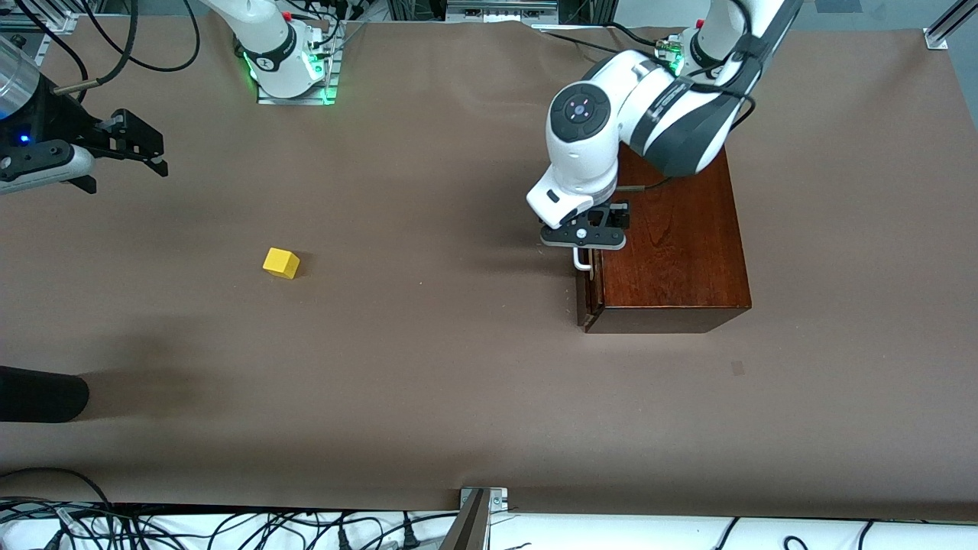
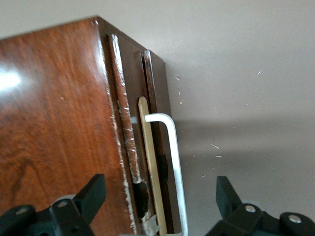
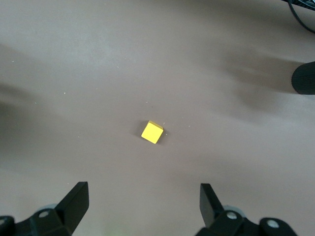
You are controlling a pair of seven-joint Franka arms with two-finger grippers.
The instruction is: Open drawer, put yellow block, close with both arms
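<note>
The mahogany box (image 1: 672, 244) stands toward the left arm's end of the table. Its drawer (image 1: 590, 302) faces the right arm's end and is closed, with a pale strip of wood on its front. My left gripper (image 1: 584, 243) hangs over the white handle (image 1: 582, 260), open. In the left wrist view the gripper (image 2: 160, 196) straddles the handle (image 2: 174, 157), one finger over the box top (image 2: 54, 137), the other over the table. The yellow block (image 1: 281, 263) lies on the table toward the right arm's end. My right gripper (image 1: 141, 145) is open and empty, up in the air, with the block (image 3: 152, 132) ahead of its fingers (image 3: 76, 199).
A black rounded object (image 1: 38, 393) pokes in at the right arm's end, nearer the front camera than the block, and shows in the right wrist view (image 3: 302, 78). Cables and a metal bracket (image 1: 481, 500) run along the front table edge. Brown table (image 1: 428, 367) lies between block and box.
</note>
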